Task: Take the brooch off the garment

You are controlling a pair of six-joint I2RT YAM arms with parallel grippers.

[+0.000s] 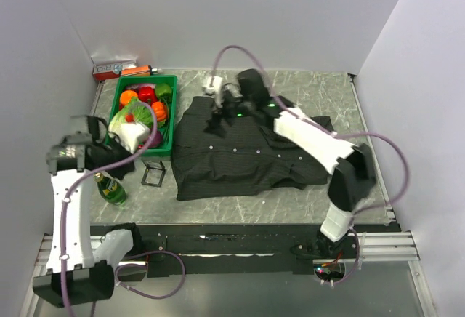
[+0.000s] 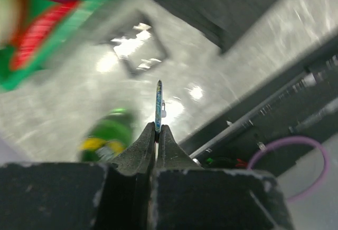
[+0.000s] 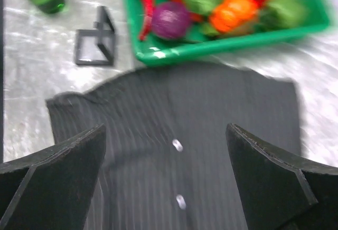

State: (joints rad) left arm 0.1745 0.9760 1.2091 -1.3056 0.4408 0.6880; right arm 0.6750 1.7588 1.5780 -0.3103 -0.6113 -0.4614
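The left fingers [image 2: 141, 146] pinch the brooch [image 2: 158, 102] edge-on over the desk [image 2: 237, 66], while the right fingers [image 3: 68, 159] gape wide above the garment [image 3: 211, 114].

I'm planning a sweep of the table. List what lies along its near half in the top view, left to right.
Green bottle → small black frame → garment. The green basket and the right arm overlap these, so they are left out.

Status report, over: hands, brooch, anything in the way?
Left hand shut on thin blue-edged piece. Right hand open over garment. No brooch visible on it. Nothing blocking.
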